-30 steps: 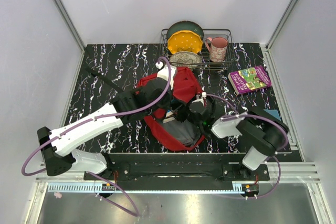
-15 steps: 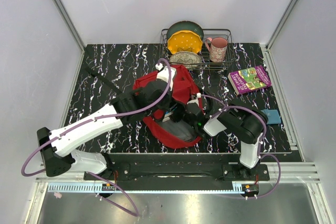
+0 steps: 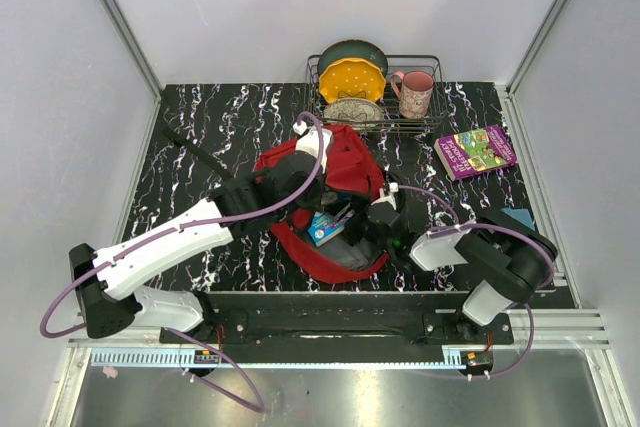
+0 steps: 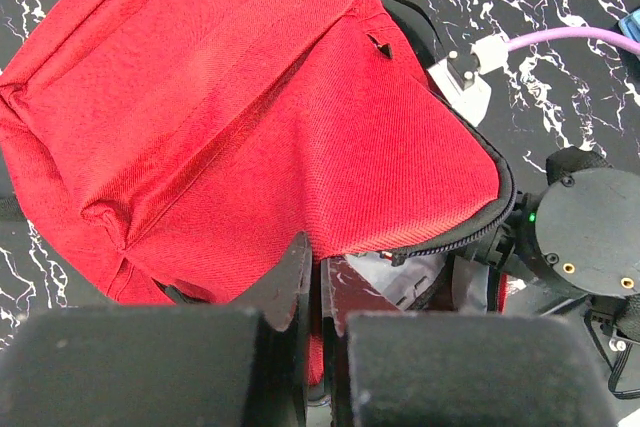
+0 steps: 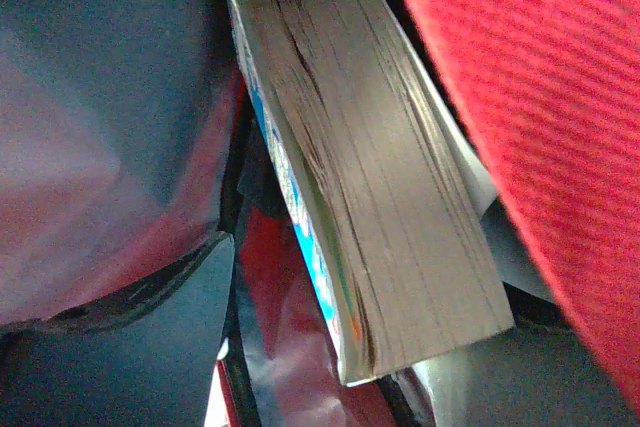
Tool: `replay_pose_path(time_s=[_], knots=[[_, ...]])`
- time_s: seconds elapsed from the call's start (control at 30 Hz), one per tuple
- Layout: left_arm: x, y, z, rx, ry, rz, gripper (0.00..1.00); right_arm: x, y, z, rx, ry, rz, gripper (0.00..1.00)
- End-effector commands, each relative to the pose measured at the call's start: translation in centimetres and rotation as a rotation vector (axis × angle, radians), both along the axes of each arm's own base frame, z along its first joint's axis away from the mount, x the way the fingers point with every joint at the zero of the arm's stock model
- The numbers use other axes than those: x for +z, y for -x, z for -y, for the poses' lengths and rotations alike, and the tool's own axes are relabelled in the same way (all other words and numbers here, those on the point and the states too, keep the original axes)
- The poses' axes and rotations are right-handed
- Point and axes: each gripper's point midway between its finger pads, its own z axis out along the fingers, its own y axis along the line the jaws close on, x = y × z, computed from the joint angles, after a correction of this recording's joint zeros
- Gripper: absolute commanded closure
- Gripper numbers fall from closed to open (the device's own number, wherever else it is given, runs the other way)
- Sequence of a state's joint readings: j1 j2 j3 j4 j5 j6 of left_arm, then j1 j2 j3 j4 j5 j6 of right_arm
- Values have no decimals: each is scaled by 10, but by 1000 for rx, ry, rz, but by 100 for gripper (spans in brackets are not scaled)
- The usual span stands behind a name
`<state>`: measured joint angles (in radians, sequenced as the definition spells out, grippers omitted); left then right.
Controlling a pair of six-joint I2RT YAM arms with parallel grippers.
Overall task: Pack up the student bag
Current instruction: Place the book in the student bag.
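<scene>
Likely limp, light student bag (image 3: 352,162); best taken by zipper hem, pinched tight there in left gripper (image 4: 318,292); right gripper (image 3: 364,227) spread wide.

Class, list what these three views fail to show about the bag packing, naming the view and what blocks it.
Inside of the student bag: top view, both arms cover part of it.
The book, its cover: right wrist view, edge-on and blurred.
Whether the left gripper pinches fabric: left wrist view, its own fingers hide that.
</scene>
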<state>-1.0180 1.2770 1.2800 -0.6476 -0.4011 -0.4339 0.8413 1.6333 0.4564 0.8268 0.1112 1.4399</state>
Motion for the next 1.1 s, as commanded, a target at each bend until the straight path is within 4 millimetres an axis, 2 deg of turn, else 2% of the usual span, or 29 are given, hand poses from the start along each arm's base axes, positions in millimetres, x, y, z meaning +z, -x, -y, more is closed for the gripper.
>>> replay_pose_path(time_s=[0.0,0.17,0.27,0.3,0.33,0.4,0.47,0.63,0.73,0.83,0.87,0.9,1.07], knots=[[20,-6,8,11,89,41,100,6,4,5,6,22,-17,25],[21,-5,9,2,93,36,100,11,4,4,-2,11,-56,24],[19,-5,10,6,100,31,100,30,-18,-3,-63,-32,-15,27],[20,-5,12,6,109,29,100,43,-31,-13,-57,-43,19,27],[18,-5,13,4,108,24,100,47,-36,-19,-47,-43,28,26],[19,-3,16,-10,117,14,100,56,-40,-40,16,-59,34,25],[18,-3,16,-10,114,8,100,53,-34,-44,57,-60,27,25],[19,-1,7,7,109,20,100,9,4,3,29,39,-61,22],[17,-3,7,12,105,22,100,0,19,20,30,84,-99,21],[18,-6,11,8,104,21,100,6,22,23,25,58,-88,31],[18,-5,13,1,104,17,100,7,21,22,27,50,-83,37],[18,-5,13,-2,102,16,100,7,20,21,23,42,-88,49],[16,-3,12,-4,103,7,100,15,9,8,23,5,-68,53]])
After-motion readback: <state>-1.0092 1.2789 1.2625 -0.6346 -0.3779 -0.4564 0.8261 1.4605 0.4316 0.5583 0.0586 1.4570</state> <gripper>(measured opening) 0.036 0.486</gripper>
